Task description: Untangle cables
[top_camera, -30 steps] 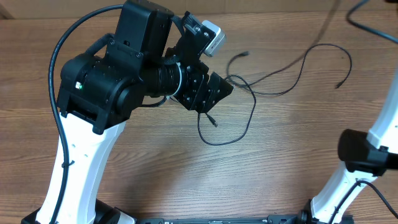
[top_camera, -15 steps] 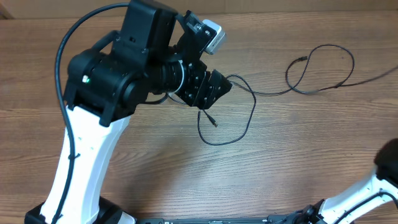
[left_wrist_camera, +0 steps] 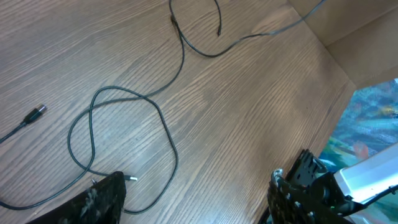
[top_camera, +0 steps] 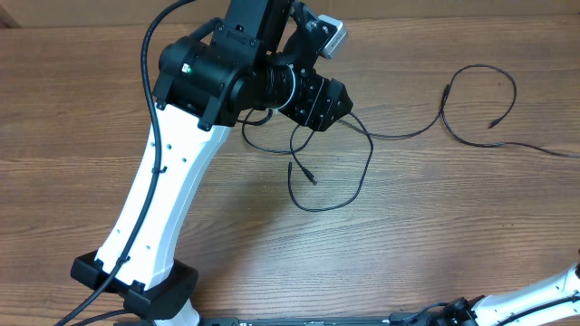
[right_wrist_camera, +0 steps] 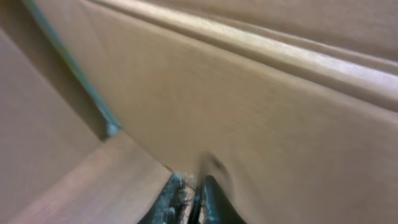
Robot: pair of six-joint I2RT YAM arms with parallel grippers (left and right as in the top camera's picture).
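1. Wood-grain tabletop point(top_camera: 435, 235), bounded by a cardboard wall point(left_wrist_camera: 348, 50), carries the thin black cables, which lie in loose strands and are not knotted tight.
2. The left gripper point(left_wrist_camera: 199, 196) hovers high with its fingers point(left_wrist_camera: 102, 199) spread wide and nothing between them. This stance is too high for closing on a strand.
3. The near loop point(left_wrist_camera: 166, 134) lies directly ahead of and below this gripper and crosses itself several times. The inner plug point(left_wrist_camera: 129, 179) sits just beside the left-hand finger. The outer plug point(left_wrist_camera: 34, 115) lies farther out to that side.
4. The far strands point(top_camera: 446, 94) curl well beyond the left gripper. One runs off the table's right side, probably held that way by the right arm point(top_camera: 553, 292) to keep it clear of the loop.
5. The right gripper point(right_wrist_camera: 186, 202) shows fingertips brought together. Blur hides whether a cord is pinched there.
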